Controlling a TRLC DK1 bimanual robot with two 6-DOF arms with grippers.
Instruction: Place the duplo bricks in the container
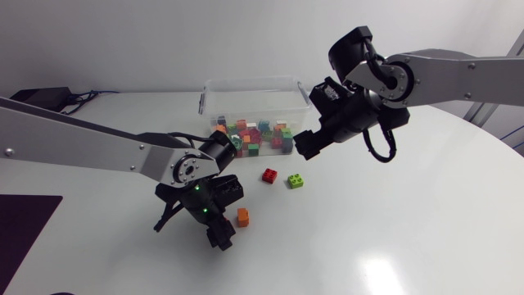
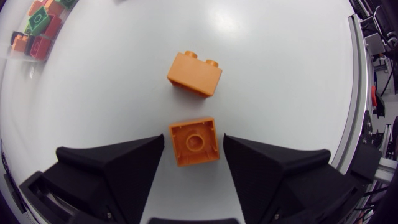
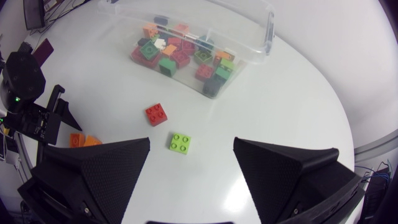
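Observation:
An orange brick (image 2: 194,141) lies hollow side up between the fingers of my left gripper (image 2: 193,149). The jaws are open, with a thin strip of table showing on each side of the brick. Just ahead of it sits a second orange brick (image 2: 194,74) (image 1: 242,216). A red brick (image 1: 269,174) (image 3: 156,114) and a green brick (image 1: 295,181) (image 3: 180,143) lie in front of the clear container (image 1: 254,84) (image 3: 249,43), which holds several bricks. My right gripper (image 1: 307,144) (image 3: 193,186) hovers open and empty above the table in front of the container.
In the head view, my left gripper (image 1: 221,233) points down at the table left of the loose bricks. The right wrist view shows my left arm (image 3: 31,106) beside the two orange bricks (image 3: 84,140). A black mat (image 1: 24,221) lies at the left edge.

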